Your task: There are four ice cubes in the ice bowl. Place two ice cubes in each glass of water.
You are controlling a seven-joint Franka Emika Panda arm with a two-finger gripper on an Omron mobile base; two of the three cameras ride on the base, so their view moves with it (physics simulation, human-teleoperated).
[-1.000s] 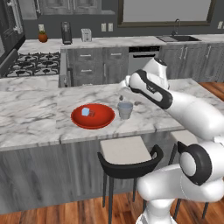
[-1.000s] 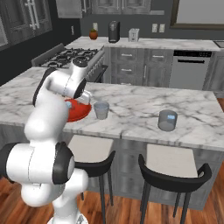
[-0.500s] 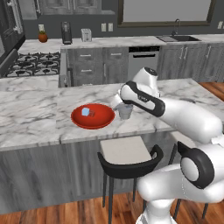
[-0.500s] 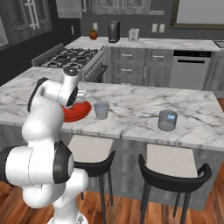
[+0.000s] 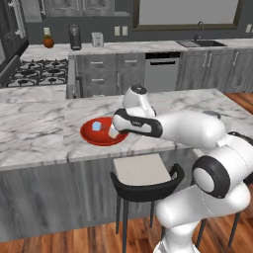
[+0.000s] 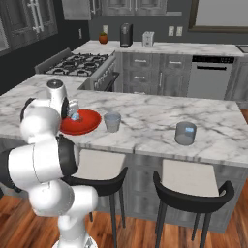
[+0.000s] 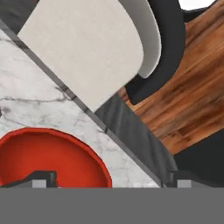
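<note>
Our gripper (image 5: 114, 132) has its jaws wide apart, holding nothing, low over the near right part of the red ice bowl (image 5: 94, 138). We see an ice cube (image 5: 97, 126) inside. One glass (image 6: 112, 121) stands just right of the bowl, the other glass (image 6: 185, 133) farther right.

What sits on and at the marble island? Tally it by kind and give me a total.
Red bowl: 1
Glasses: 2
Ice cubes in plain sight: 2 (the arm may hide more)
Stools: 2
Total: 7
</note>
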